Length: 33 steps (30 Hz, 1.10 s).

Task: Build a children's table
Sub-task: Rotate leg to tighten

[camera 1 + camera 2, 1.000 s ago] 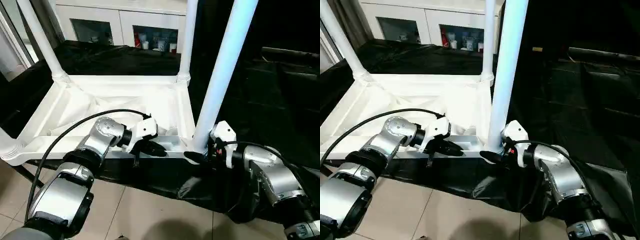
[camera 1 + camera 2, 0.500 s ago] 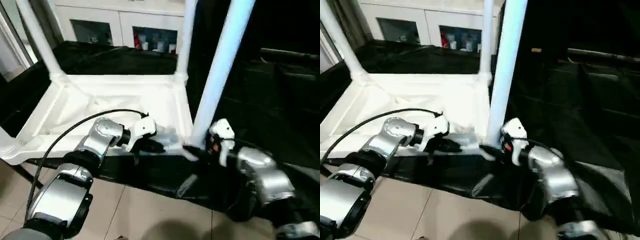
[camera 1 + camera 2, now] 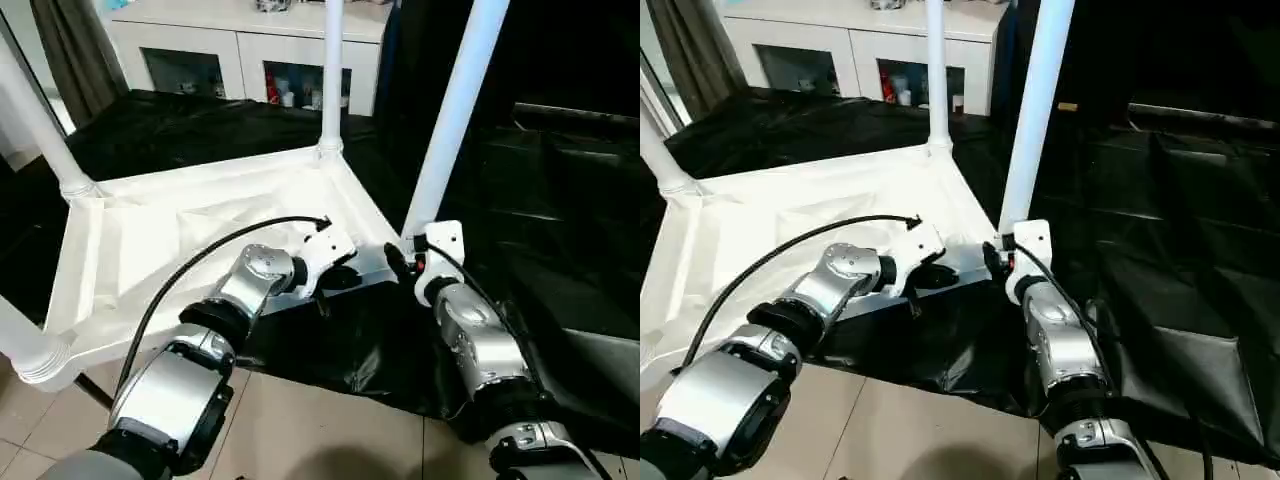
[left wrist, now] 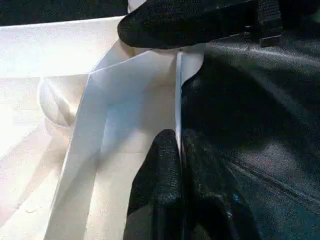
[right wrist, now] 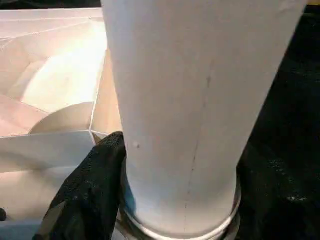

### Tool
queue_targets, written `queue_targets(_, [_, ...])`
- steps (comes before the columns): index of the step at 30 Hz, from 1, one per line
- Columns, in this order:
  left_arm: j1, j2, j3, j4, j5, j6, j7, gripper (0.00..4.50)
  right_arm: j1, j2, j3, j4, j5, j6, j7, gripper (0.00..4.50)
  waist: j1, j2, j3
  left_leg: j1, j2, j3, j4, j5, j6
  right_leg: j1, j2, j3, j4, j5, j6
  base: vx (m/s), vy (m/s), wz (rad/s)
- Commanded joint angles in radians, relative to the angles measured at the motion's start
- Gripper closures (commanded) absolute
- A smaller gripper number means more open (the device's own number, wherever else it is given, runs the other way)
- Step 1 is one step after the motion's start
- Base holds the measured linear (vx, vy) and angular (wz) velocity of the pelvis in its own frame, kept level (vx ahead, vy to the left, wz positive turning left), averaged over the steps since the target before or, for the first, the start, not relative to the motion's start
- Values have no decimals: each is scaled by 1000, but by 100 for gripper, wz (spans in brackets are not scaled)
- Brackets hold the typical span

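The table [image 3: 200,230] sits upside down on the black sheet [image 3: 560,230], light stiff slick plastic I'd guess, so left gripper [image 4: 179,150] pinches its near rim and right gripper [image 3: 398,262] hugs the near-corner leg [image 3: 450,110] low down.

The near-right leg, like the far-right one, runs off the frame at twelve o'clock. The cabinet's [image 3: 250,50] contents are too small to identify. The right end effector [image 5: 175,210] has its far finger hidden behind that leg.

White table top [image 3: 200,215] with ribbed underside and white legs [image 3: 455,110]; black cloth [image 3: 560,200] beside the right hand [image 3: 397,262]; silver forearms, black fingers [image 4: 165,190]; white cabinet [image 3: 250,45]; beige floor tiles [image 3: 300,430].
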Motion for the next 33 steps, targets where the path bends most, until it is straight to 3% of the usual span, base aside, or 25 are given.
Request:
queue_targets(1, [-16, -29, -11, 8, 10, -15, 37, 450, 9, 53, 62, -9, 16, -16, 87, 147, -4, -5, -51, 4, 21, -9, -79, -276, 23, 36, -64, 42, -90, -320, -183, 0, 0, 0])
queue_targets(4, [-7, 22, -5, -4, -2, -49, -17, 450, 7, -7, 36, -47, 57, -25, 177, 107, -3, 0, -53, 2, 20, -10, -79, -267, 33, 40, -65, 41, -86, -290, -195, 0, 0, 0])
queue_targets(5, [-6, 31, -2, -6, -5, -52, -28, 450, 6, -22, 36, -54, 61, -24, 196, 96, -4, -4, -56, 1, 21, -8, -76, -258, 43, 43, -64, 42, -83, -263, -201, 0, 0, 0])
queue_targets(6, [-4, 45, -2, -10, -5, -62, -47, 450, 8, -43, 38, -67, 71, -12, 236, 96, -3, 1, -58, -2, 21, -7, -72, -225, 52, 44, -64, 42, -78, -207, -215, 0, 0, 0])
queue_targets(7, [-2, 50, -2, -11, -5, -69, -56, 450, 9, -51, 41, -73, 74, -7, 251, 88, -3, -1, -61, -5, 21, -7, -70, -202, 56, 48, -64, 42, -72, -173, -223, 0, 0, 0])
queue_targets(9, [9, 85, -2, -26, -13, -99, -130, 450, 29, -122, 72, -127, 89, 24, 380, 67, 2, -1, -72, -12, 20, -8, -57, -87, 98, 57, -61, 41, -50, 14, -255, 0, 0, 0])
queue_targets(10, [16, 102, -3, -34, -18, -110, -169, 450, 44, -157, 91, -156, 92, 29, 441, 67, 1, 1, -71, -15, 20, -6, -55, -74, 113, 53, -60, 41, -46, 52, -267, 0, 0, 0])
queue_targets(11, [23, 118, -5, -42, -22, -123, -209, 450, 60, -189, 108, -183, 95, 30, 499, 67, 1, -6, -70, -16, 20, -5, -54, -68, 125, 55, -59, 38, -46, 72, -272, 0, 0, 0])
queue_targets(12, [25, 123, -6, -45, -23, -125, -220, 450, 65, -198, 112, -190, 96, 31, 514, 67, 5, -3, -67, -18, 22, -3, -52, -79, 140, 54, -60, 37, -43, 73, -281, 0, 0, 0])
queue_targets(13, [39, 153, -13, -64, -33, -138, -294, 450, 90, -248, 135, -229, 102, 32, 598, 67, 7, -11, -67, -15, 23, -2, -53, -89, 140, 54, -59, 36, -47, 55, -281, 0, 0, 0])
queue_targets(15, [63, 196, -16, -108, -67, -136, -421, 450, 114, -306, 161, -267, 104, 30, 696, 67, 13, -11, -62, -14, 29, -2, -56, -116, 138, 53, -64, 37, -48, -16, -284, 0, 0, 0])
queue_targets(17, [79, 220, -14, -141, -95, -114, -499, 450, 116, -327, 173, -275, 104, 33, 736, 67, 12, -7, -61, -9, 32, 1, -59, -144, 125, 44, -63, 38, -53, -69, -287, 0, 0, 0])
queue_targets(19, [87, 236, -14, -157, -104, -98, -530, 450, 113, -338, 182, -278, 109, 34, 764, 67, 14, -9, -58, -7, 34, 1, -62, -177, 98, 41, -63, 39, -57, -121, -284, 0, 0, 0])
queue_targets(25, [94, 251, -6, -156, -109, -99, -537, 450, 93, -339, 195, -270, 112, 41, 787, 67, 30, -10, -60, -5, 34, 2, -61, -145, 83, 40, -65, 42, -51, -95, -276, 0, 0, 0])
queue_targets(26, [102, 254, -8, -171, -110, -95, -541, 450, 91, -341, 203, -276, 114, 46, 799, 67, 31, -19, -61, -7, 32, 3, -59, -128, 87, 42, -65, 42, -48, -69, -276, 0, 0, 0])
queue_targets(27, [102, 254, -8, -171, -110, -95, -541, 450, 91, -341, 203, -276, 114, 46, 799, 67, 32, -16, -61, -8, 32, 2, -59, -124, 88, 44, -66, 41, -45, -66, -278, 0, 0, 0])
queue_targets(28, [108, 254, -8, -184, -113, -88, -546, 450, 91, -342, 206, -278, 117, 50, 811, 93, 33, -14, -62, -8, 33, 2, -58, -117, 92, 43, -66, 41, -45, -60, -276, 0, 0, 0])
queue_targets(33, [117, 253, -4, -204, -114, -75, -550, 450, 95, -346, 215, -275, 115, 50, 831, 138, 33, -21, -61, -7, 32, 3, -58, -117, 93, 41, -65, 41, -46, -66, -274, 0, 0, 0])
